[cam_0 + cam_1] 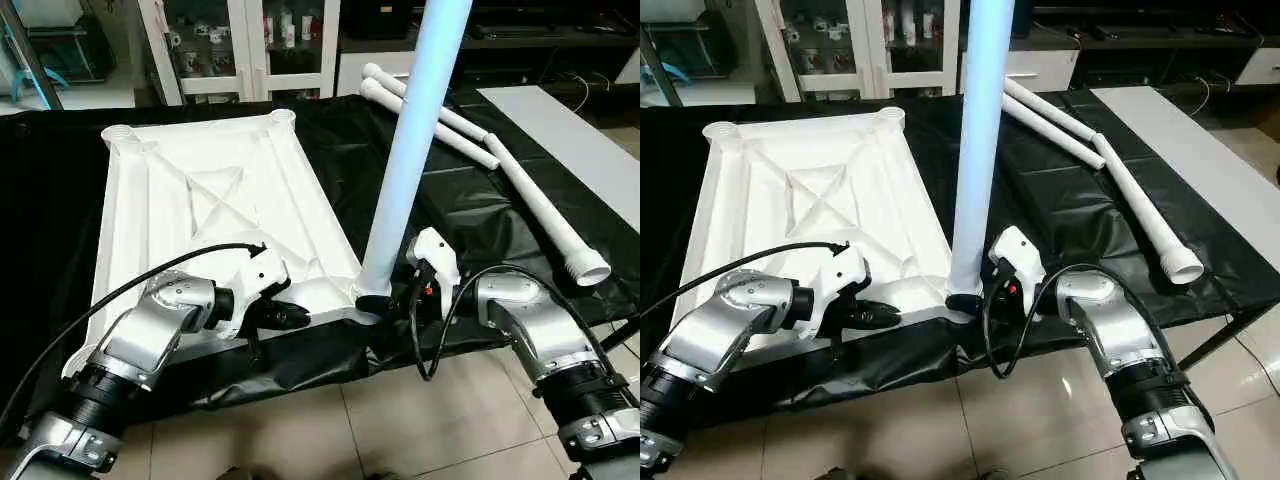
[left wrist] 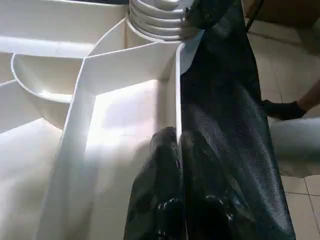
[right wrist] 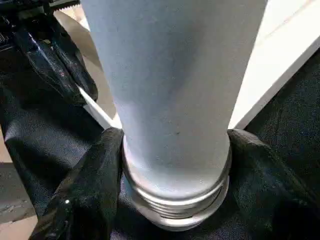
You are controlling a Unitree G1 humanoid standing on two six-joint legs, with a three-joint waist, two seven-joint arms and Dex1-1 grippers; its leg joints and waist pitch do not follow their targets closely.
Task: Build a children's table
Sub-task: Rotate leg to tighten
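Observation:
The white tabletop [image 1: 200, 200] lies ribbed side up on the black-covered work table. One white leg [image 1: 405, 150] stands upright in its near right corner socket [image 1: 368, 300]. My right gripper [image 1: 375, 305] is at the foot of that leg, and in the right wrist view its two black fingers [image 3: 85, 195] press against both sides of the leg [image 3: 175, 90] just above the ribbed collar. My left gripper [image 1: 295, 317] is shut on the tabletop's near rim [image 2: 177, 90], with the thin wall between its fingers [image 2: 155, 190]. Three more legs [image 1: 545, 210] lie loose at the back right.
A long white panel [image 1: 575, 140] lies along the work table's right side. The black cover [image 1: 300, 365] hangs over the near edge above a tiled floor. Cabinets stand behind. In the left wrist view a person's dark-covered foot [image 2: 284, 109] shows on the floor.

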